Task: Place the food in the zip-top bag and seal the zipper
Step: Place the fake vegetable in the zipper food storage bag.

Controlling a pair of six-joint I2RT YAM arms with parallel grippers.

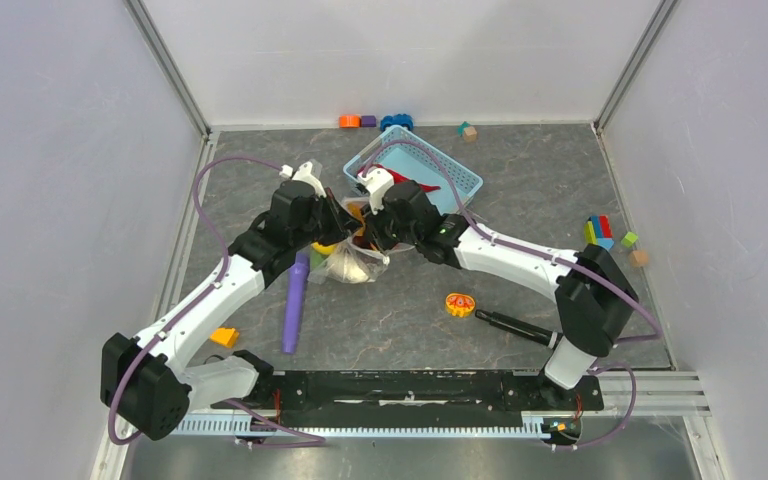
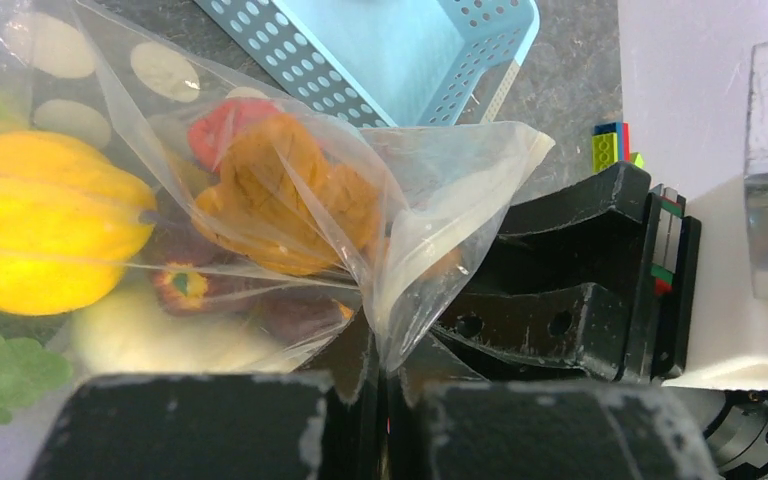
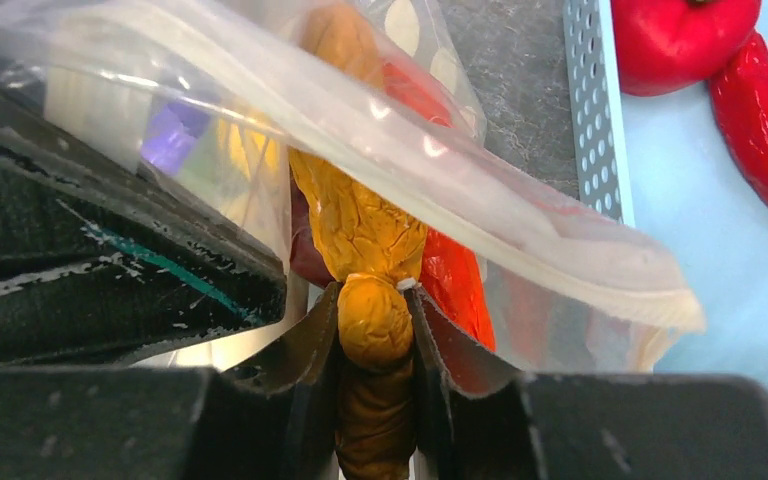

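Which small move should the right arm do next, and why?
Probably open the right gripper and let go of the ginger root. Its jaws hold the ginger root's near end, while the rest seems to lie past the mouth of the zip-top bag, whose edge the left gripper pinches. The tomato and the chili lie in the basket.

Lab test cell: white walls (image 1: 400, 50) enclose grey tabletop (image 1: 410, 290).

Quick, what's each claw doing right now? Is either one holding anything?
Left gripper: closed, pinching the edge of the zip-top bag.
Right gripper: closed on the orange ginger root.
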